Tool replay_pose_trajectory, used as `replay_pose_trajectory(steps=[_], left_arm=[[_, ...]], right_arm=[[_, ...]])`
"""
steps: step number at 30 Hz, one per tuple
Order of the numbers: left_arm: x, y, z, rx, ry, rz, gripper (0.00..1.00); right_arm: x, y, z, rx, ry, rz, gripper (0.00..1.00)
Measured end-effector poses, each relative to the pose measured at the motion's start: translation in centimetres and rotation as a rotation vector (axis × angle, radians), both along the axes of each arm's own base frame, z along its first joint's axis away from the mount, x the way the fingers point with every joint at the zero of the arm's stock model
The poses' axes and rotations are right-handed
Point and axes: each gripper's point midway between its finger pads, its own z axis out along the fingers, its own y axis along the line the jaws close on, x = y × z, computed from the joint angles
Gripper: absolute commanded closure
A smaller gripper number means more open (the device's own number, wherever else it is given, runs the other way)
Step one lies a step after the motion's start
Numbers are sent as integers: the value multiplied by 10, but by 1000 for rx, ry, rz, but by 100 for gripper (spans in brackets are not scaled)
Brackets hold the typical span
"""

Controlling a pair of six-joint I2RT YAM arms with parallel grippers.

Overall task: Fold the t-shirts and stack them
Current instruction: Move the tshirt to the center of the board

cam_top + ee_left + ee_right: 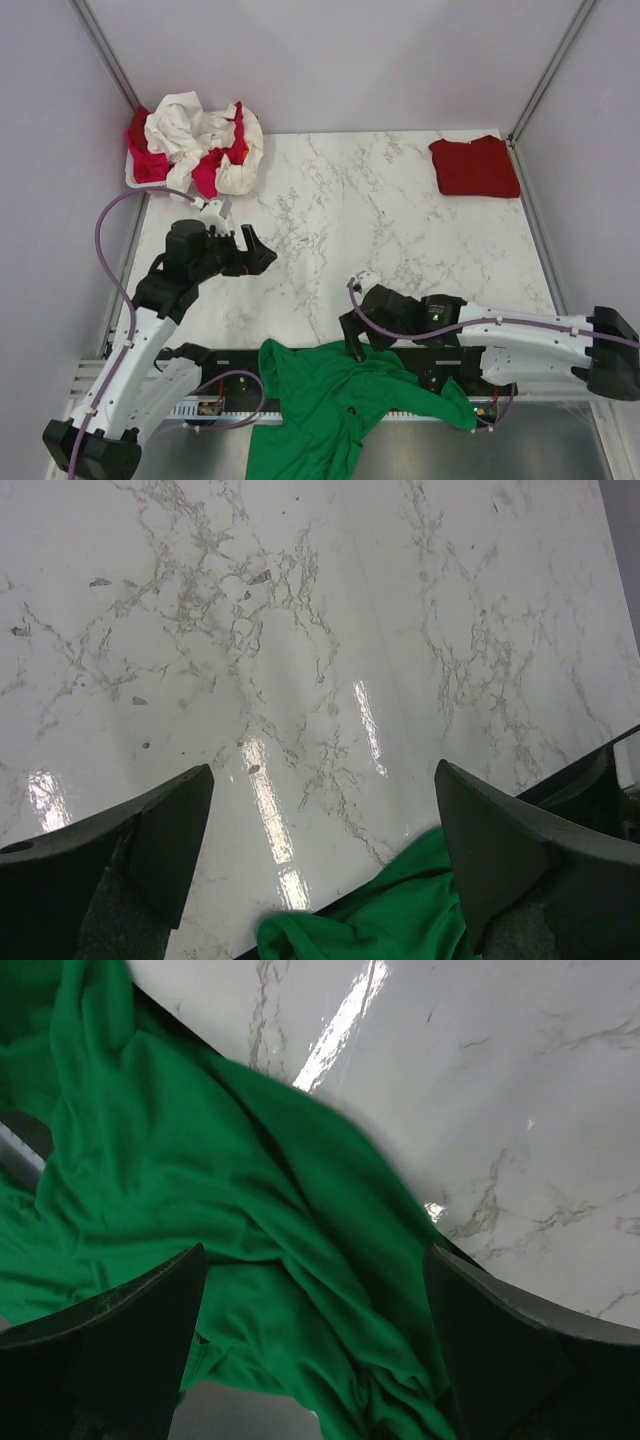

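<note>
My right gripper [356, 338] gapes wide and empty over the green shirt [335, 400], crumpled across the table [400, 220] edge nearest me. My left gripper [258, 252] is likewise wide and empty. The cloth looks light and limp; I'd pinch what seems a shoulder.

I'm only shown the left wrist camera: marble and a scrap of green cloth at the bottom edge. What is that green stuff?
Observer: A crumpled bright green t-shirt, hanging over the near edge of the table.
Visitor: Is anything holding it?
Observer: No. The right gripper hovers over it with its jaws open.
Visitor: Any other shirts around?
Observer: A folded dark red t-shirt lies at the table's far right corner.
</note>
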Motion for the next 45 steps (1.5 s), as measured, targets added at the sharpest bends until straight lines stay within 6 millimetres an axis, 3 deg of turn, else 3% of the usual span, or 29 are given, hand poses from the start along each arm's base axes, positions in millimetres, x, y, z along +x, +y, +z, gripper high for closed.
replay_pose_trajectory(steps=[5, 8, 14, 15, 17, 19, 22, 24, 27, 28, 29, 30, 31, 32, 33, 35, 41, 43, 45], left_arm=[[-1, 0, 3, -4, -14, 0, 0], [-2, 1, 4, -5, -16, 0, 0], [-5, 1, 7, -11, -36, 0, 0], [-5, 2, 7, -11, -38, 0, 0], [-7, 2, 7, -12, -41, 0, 0], [-8, 2, 8, -14, -48, 0, 0], [-9, 3, 9, -17, -56, 0, 0], [-9, 3, 10, -18, -59, 0, 0], [-9, 3, 10, -18, -60, 0, 0], [-10, 3, 10, -18, -61, 0, 0], [-10, 3, 10, -19, -62, 0, 0], [-11, 3, 10, -19, -64, 0, 0], [-11, 3, 10, -20, -65, 0, 0], [-12, 4, 10, -21, -69, 0, 0], [-12, 4, 11, -21, -71, 0, 0], [-13, 4, 12, -23, -77, 0, 0], [-12, 3, 9, -19, -65, 0, 0], [-11, 3, 7, -17, -56, 0, 0], [-9, 5, 5, -9, -51, 10, 0]], right_arm=[[-27, 12, -31, -85, 51, 71, 2], [-32, 16, -43, -110, 66, 81, 10], [-34, 18, -67, -174, 87, 76, 50], [-34, 18, -70, -182, 89, 72, 72], [-33, 19, -74, -191, 87, 79, 99], [-33, 22, -74, -181, 87, 74, 100], [-29, 21, -70, -196, 69, 69, 100], [-13, 21, -53, -239, 6, 53, 100], [35, 41, 5, -188, -115, -22, 100], [64, 46, 35, -137, -167, -75, 100], [86, 46, 56, -100, -207, -124, 94], [115, 39, 81, -62, -257, -193, 52], [140, 29, 101, -37, -302, -262, 24], [162, 14, 116, -34, -348, -330, 3], [178, -1, 125, -46, -383, -384, 2], [190, -19, 124, -90, -409, -429, 2], [171, -45, 59, -279, -312, -400, 2], [161, -43, 50, -277, -280, -373, 2], [148, -27, 50, -224, -263, -319, 2]])
